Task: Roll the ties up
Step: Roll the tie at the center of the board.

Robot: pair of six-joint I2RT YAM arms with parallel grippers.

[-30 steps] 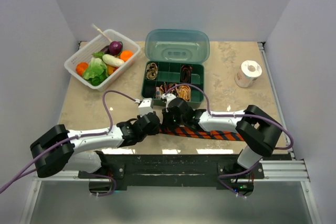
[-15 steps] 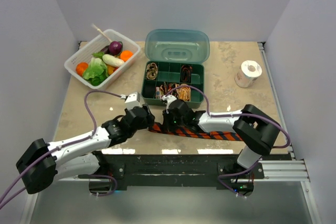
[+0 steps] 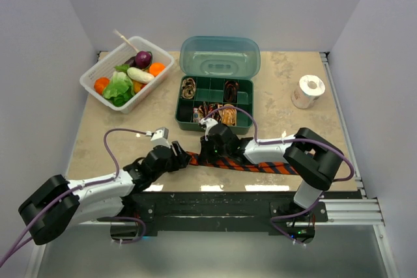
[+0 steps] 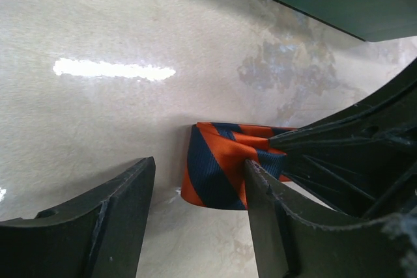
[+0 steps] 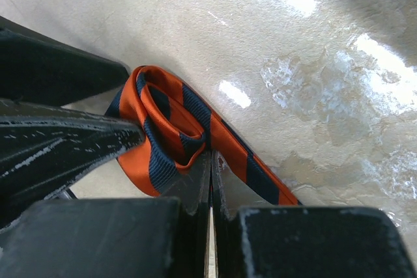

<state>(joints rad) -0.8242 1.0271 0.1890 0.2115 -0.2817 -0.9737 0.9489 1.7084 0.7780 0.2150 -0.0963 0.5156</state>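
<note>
Now right fingers [image 5: 192,190] clamp the starting coil of the orange-red navy-striped fabric necktie [image 5: 159,154]; spread left fingers [image 4: 124,206] probably regrip next.

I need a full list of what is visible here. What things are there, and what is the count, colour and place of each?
striped tie: 1, orange-red with navy stripes, along the table's near edge, left end partly rolled
coiled ties: several, count unclear, red, brown, gold, in the box compartments
box: 1, green, lid open, far middle
basket: 1, white, far left
vegetables: several, orange, green, purple, white, in the basket
tape roll: 1, white, far right
table: 1, beige
left gripper: 1, black, open at the rolled end
right gripper: 1, black, shut on the striped tie
</note>
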